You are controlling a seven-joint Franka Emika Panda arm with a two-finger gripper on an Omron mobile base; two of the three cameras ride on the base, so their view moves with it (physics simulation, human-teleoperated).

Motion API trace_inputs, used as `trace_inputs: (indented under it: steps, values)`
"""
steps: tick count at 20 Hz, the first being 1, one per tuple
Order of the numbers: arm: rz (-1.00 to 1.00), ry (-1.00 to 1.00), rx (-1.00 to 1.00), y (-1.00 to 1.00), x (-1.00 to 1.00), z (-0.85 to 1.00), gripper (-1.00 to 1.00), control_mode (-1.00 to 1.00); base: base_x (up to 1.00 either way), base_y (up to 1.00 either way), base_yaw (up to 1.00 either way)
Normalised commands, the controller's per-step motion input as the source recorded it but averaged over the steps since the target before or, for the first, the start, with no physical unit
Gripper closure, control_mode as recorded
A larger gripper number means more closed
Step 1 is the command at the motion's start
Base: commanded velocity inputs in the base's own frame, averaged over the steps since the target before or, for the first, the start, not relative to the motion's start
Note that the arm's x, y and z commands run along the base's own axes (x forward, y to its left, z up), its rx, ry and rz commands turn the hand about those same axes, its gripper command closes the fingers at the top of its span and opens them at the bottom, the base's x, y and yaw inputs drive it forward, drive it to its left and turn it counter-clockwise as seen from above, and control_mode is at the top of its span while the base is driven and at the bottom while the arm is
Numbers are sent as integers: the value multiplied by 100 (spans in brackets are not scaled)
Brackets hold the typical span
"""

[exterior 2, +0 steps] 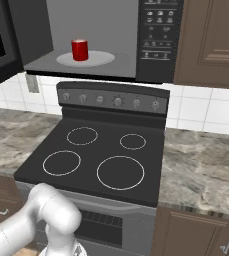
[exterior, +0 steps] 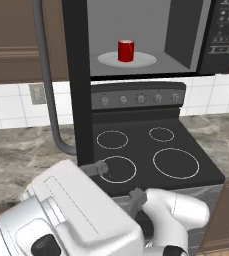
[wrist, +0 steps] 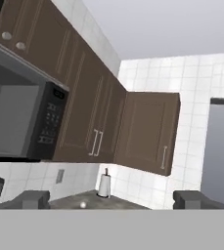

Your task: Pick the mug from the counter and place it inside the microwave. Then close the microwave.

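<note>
The red mug [exterior: 126, 50] [exterior 2: 79, 50] stands upright on the white turntable plate [exterior: 145, 60] inside the microwave [exterior: 212, 35] [exterior 2: 158, 37]. The dark-glass door [exterior: 79, 75] is swung wide open to the left, its long curved grey handle [exterior: 46, 80] facing out. My gripper [wrist: 111, 197] [exterior: 116, 183] is open with nothing between its fingers. It hangs low in front of the stove, well below and apart from the mug. In the hand view it looks up past the microwave's button panel [wrist: 49, 122] toward the wall cabinets.
A black glass stovetop [exterior: 146, 150] [exterior 2: 93, 160] with white rings and a knob panel sits directly under the microwave. Marbled counter [exterior: 21, 150] [exterior 2: 201, 165] runs on both sides. Brown wall cabinets [wrist: 108, 117] flank the microwave, and a paper towel roll [wrist: 104, 184] stands far right.
</note>
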Motion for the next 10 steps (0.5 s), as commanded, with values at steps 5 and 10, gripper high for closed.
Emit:
trace_inputs:
  steps: [5, 10]
  values:
    - [0, 14, 0, 17, 36, 0, -100, -100, 0, 0, 0]
    - [0, 13, -1, 42, 11, 0, -100, -100, 0, 0, 0]
